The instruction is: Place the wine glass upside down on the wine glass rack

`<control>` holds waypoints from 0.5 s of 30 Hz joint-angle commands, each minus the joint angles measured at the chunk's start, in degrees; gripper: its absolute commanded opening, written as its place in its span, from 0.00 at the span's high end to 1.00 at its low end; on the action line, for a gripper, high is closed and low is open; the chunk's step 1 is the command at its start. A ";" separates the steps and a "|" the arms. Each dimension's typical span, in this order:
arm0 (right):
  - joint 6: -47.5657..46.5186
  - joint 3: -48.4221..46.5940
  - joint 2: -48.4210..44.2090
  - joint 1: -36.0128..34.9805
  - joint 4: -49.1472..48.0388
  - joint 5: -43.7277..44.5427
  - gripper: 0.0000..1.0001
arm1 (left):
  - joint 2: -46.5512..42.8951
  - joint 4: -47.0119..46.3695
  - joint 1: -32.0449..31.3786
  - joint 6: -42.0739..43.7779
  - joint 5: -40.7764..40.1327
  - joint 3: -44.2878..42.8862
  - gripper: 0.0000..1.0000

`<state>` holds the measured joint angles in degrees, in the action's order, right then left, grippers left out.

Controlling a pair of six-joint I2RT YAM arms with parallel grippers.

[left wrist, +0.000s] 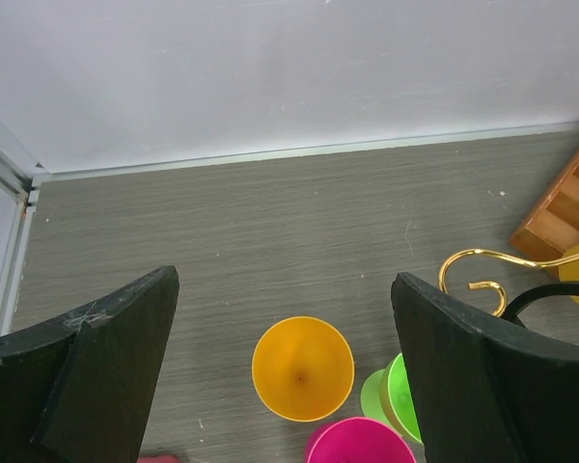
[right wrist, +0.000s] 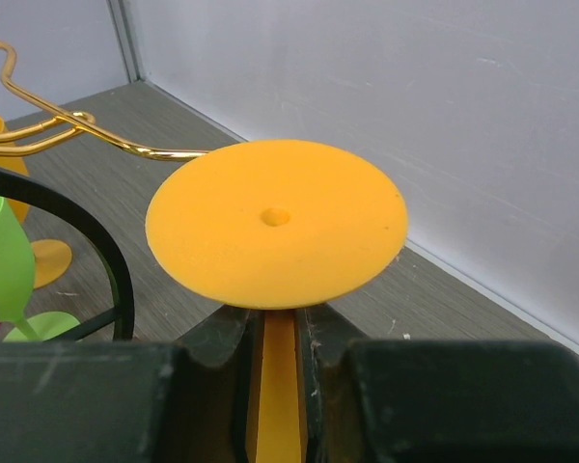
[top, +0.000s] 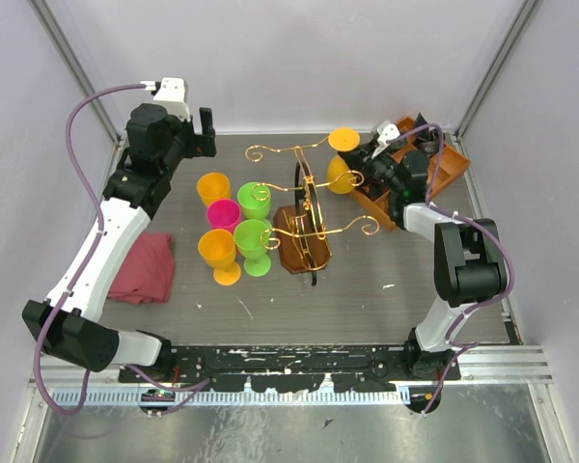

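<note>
At the far right of the table, your right gripper [right wrist: 275, 333] is clamped on the stem of the orange wine glass [right wrist: 275, 222]. The glass is upside down, its flat foot on top, just beside a curled gold arm of the wine glass rack [top: 304, 241]. At the far left, your left gripper [left wrist: 285, 280] hovers with fingers wide apart above an upright orange cup [left wrist: 302, 368].

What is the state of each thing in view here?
Wine glass rack, standing, no glass hung.
Orange wine glass, inverted, foot up, beside a rack arm.
Right tool, shut on its stem.
Left tool, open, holding nothing.
Five other glasses, upright on the table.
Red cloth, crumpled.
</note>
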<state>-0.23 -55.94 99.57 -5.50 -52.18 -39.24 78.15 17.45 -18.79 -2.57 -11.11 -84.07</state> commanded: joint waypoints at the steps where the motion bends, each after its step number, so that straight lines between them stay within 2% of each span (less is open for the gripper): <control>1: -3.38 0.71 -3.13 -0.38 -2.07 -0.30 0.99 | -1.33 -0.52 0.28 0.47 0.17 0.79 0.02; 7: -4.78 0.55 -2.91 -1.15 -1.69 -0.34 0.98 | -1.25 -0.37 0.33 0.20 0.26 0.87 0.02; 15: -4.90 0.12 -2.95 -1.49 -0.09 -0.48 0.74 | -0.96 -0.12 0.28 0.11 0.52 0.56 0.02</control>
<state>-3.77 -55.33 99.24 -6.66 -52.03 -39.53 78.15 17.45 -18.79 -2.61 -11.07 -84.07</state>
